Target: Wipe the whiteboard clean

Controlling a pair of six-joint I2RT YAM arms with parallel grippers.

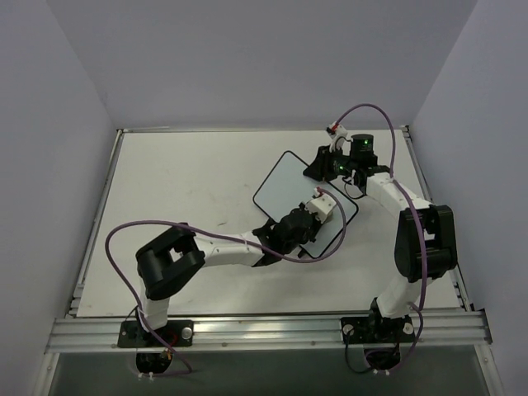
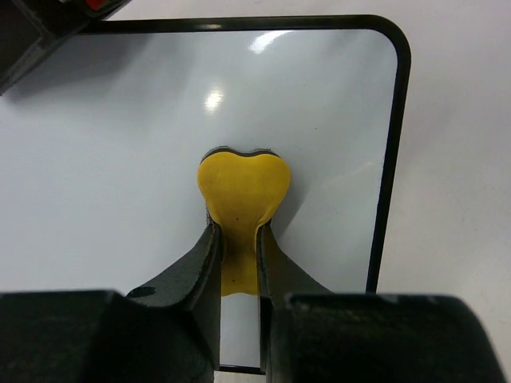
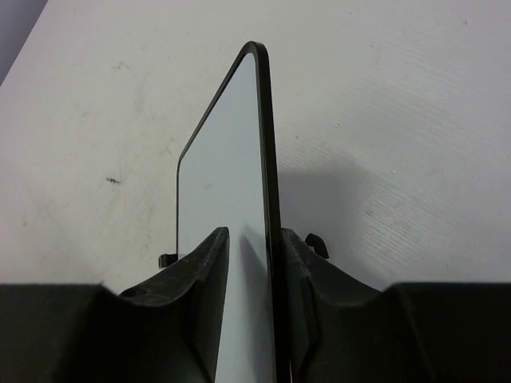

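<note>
Top external cam: a small rectangular whiteboard (image 1: 285,186) w/ rounded corners and thin black frame stands tilted on the pale grey table (image 1: 181,181), right of ctr and turned diagonal. Both arms meet over it. The left gripper (image 1: 318,208) is above its near-right part and the right gripper (image 1: 337,169) is at its far-right edge. A small red-and-white part (image 1: 334,129) sits on the right wrist; any print on it is too small to read. The board face looks plain white in each view.

Left wrist cam shows what the top cam hides: a yellow heart-shaped pad (image 2: 243,183) w/ a dark underside. Its narrow stem is pinched btw. the two black fingers (image 2: 196,267), so the jaws are almost closed and clenched on it. The lobes of the pad lie against the white face, not far from one rounded corner. Two lamp reflections shine on the surface beyond it.

Right wrist cam gives the board almost edge-on, running away btw. the black fingers (image 3: 214,255). The jaws stand narrow, with the framed edge between them. One finger is against the frame and the other is over the white face. Small black feet (image 3: 167,259) show at the board's opposite, bottom edge, one on each side of the fingers. The edge at the fingers is raised off the table.
</note>
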